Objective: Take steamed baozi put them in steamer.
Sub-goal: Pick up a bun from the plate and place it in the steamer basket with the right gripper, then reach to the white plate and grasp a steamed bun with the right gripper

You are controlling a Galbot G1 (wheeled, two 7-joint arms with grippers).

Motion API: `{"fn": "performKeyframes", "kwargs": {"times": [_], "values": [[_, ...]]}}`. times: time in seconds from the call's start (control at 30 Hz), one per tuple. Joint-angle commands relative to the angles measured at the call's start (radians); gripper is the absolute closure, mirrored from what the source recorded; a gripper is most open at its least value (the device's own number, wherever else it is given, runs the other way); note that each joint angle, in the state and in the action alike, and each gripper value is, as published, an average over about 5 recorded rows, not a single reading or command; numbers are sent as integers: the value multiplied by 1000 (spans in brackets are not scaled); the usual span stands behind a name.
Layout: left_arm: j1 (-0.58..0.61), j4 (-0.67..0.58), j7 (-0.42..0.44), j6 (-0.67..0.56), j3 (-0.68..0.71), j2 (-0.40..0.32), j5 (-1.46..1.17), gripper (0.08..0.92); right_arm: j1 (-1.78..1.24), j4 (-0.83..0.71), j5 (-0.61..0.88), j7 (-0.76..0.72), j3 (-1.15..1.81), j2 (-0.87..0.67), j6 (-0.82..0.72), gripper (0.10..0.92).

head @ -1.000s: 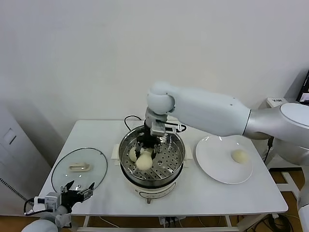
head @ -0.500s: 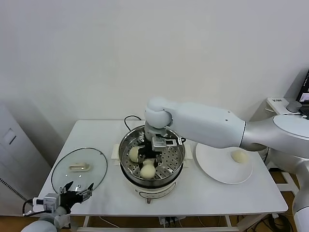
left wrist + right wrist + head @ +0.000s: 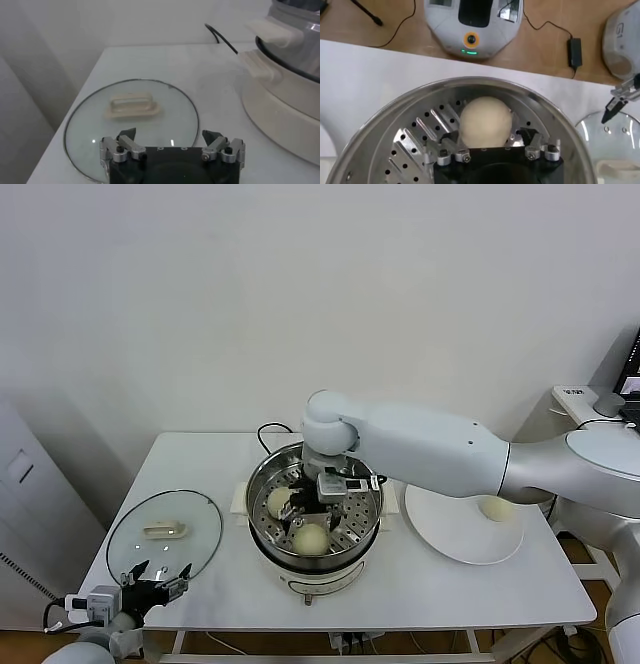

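The steel steamer [image 3: 365, 519] stands mid-table. My right gripper [image 3: 308, 526] is down inside it, open, with one fingertip on each side of a cream baozi [image 3: 311, 538] that rests on the perforated tray. In the right wrist view this baozi [image 3: 486, 122] lies between the spread fingers [image 3: 451, 141] above the tray [image 3: 415, 145]. A second baozi [image 3: 280, 502] lies in the steamer beside it. A third baozi [image 3: 495, 507] sits on the white plate [image 3: 445, 524]. A fourth is hidden. My left gripper [image 3: 160, 572] is open and empty at the front left edge.
A round glass lid [image 3: 165, 529] with a white handle lies flat at the table's left; in the left wrist view it [image 3: 130, 117] is just beyond the left gripper [image 3: 170, 135], with the steamer's base [image 3: 285, 100] beside it. A black cord [image 3: 270, 429] runs behind the steamer.
My right gripper has moved down and toward the front inside the steamer, carrying the baozi onto the tray. The left arm has stayed almost still.
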Motion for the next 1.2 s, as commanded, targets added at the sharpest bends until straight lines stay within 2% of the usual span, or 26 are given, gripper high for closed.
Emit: {"fn": "performKeyframes", "kwargs": {"times": [0.03,0.3,0.6,0.87,1.2], "values": [[-2,-2,0,2,0,1,0,177,101,-168,66,-37,83,-30,-68,203],[-7,-5,-1,4,2,0,0,177,210,-371,254,-94,-12,-175,-291,203],[-16,-7,-2,9,4,2,-1,177,188,-557,292,-132,-56,-301,-389,203],[-18,-6,-2,9,4,4,-6,177,99,-702,204,-130,16,-336,-326,203],[-27,-6,-3,12,9,13,-13,177,-82,-869,-12,-78,239,-320,-261,203]]}}
